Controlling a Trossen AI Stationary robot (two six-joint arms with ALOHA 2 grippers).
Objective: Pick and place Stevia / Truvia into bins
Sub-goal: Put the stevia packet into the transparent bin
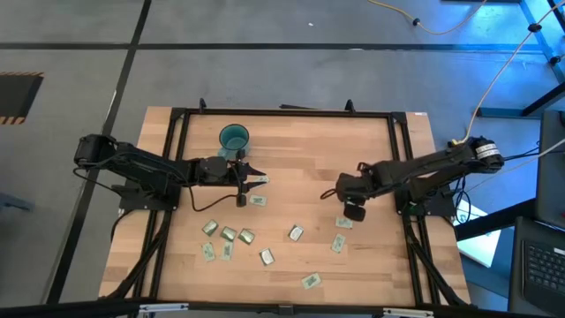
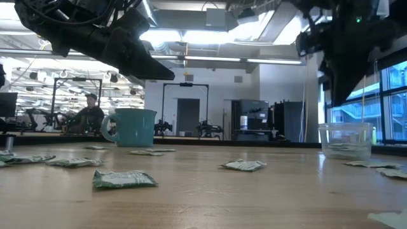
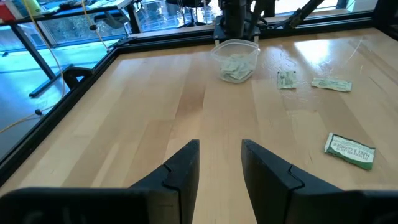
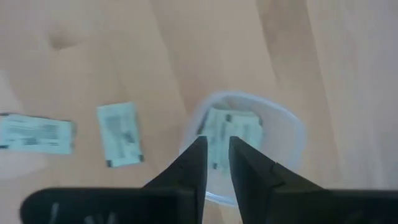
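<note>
The right tool (image 4: 216, 158) hangs directly over the small clear see-through plastic cup (image 4: 280, 134), pointing down into it. Its fingers stand slightly apart with nothing visible between them, so it reads as released; sachets already lie in the bottom of the cup. The step in hand is judged to be the end of a drop into this bin.

The left tool (image 3: 219, 163) is raised above the light wooden table (image 1: 291, 146), just beside the teal-blue cup (image 1: 234, 138). Its fingers are parted and empty.

Location of the remaining work: pale green-and-white paper sachets (image 1: 257, 200) lie scattered over the near half of the table, with one cluster (image 1: 228, 235) toward the left arm's side and two sachets (image 4: 120, 142) just beside the clear cup.

Recommended procedure:
1. Keep the right tool high enough that the fingers clear the cup rim. A sideways move at this height would clear the light cup.
2. Select the sachet nearest the clear cup.
3. Descend with the fingers open across the sachet's shorter side; the sachets lie flat, so the fingertips must reach the table surface.
4. Close, lift, and confirm that only one sachet has come up.
5. Release only when centred over the cup opening.
</note>
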